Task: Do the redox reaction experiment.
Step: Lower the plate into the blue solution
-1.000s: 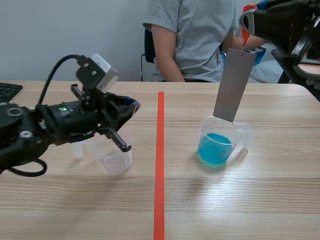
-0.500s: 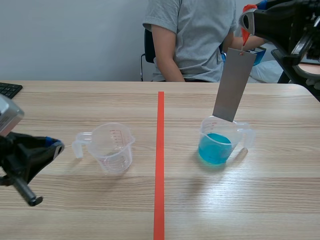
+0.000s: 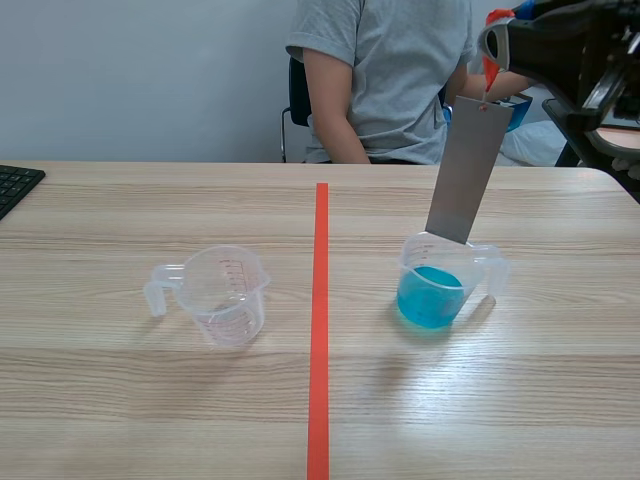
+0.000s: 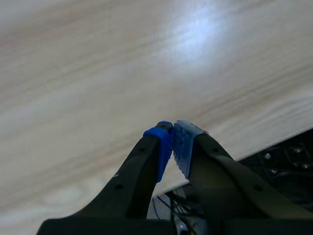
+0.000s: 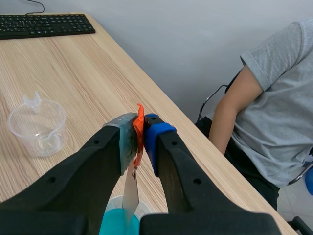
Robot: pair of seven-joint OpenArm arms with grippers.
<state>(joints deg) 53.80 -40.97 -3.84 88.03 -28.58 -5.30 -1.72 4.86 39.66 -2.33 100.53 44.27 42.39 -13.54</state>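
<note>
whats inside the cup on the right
Some blue liquid, and the lower end of the grey strip inside the cup rim. Whether the strip touches the liquid cannot be told.

Scene camera sits low at the near edge, looking across the pale wooden table (image 3: 150,400) to the seated person in a grey T-shirt (image 3: 385,80). Right wrist camera rides high, looking down past the right gripper (image 5: 142,134); both catch the hanging grey metal strip (image 5: 131,196), empty clear plastic measuring cup (image 5: 37,126) and black keyboard (image 5: 46,24). Left wrist camera hugs the tabletop at its edge, right behind the left gripper (image 4: 172,147).
</note>
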